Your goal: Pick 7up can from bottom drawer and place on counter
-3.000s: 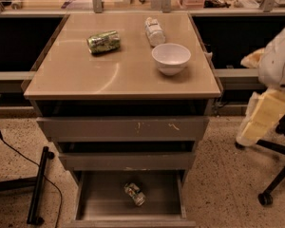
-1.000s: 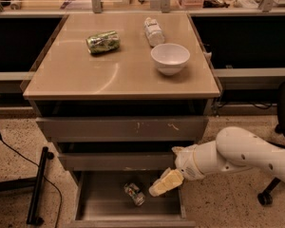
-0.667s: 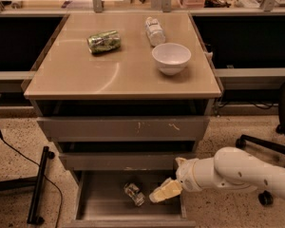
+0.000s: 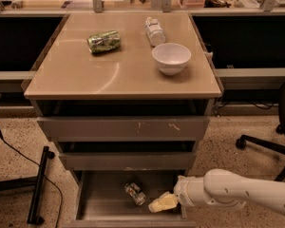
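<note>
The 7up can lies on its side on the grey floor of the open bottom drawer, near the middle. My gripper reaches into the drawer from the right on a white arm and sits just to the right of the can, low over the drawer floor, a small gap away from it. The tan counter is the cabinet's top, above three drawers.
On the counter lie a dark green can, a clear plastic bottle and a white bowl. The two upper drawers stand partly open above the bottom one. An office chair base is at the right, a black stand at the left.
The arm has come down from the right of the cabinet into the bottom drawer; over the last second the gripper sank lower and stays to the right of the can. The can has not moved.
</note>
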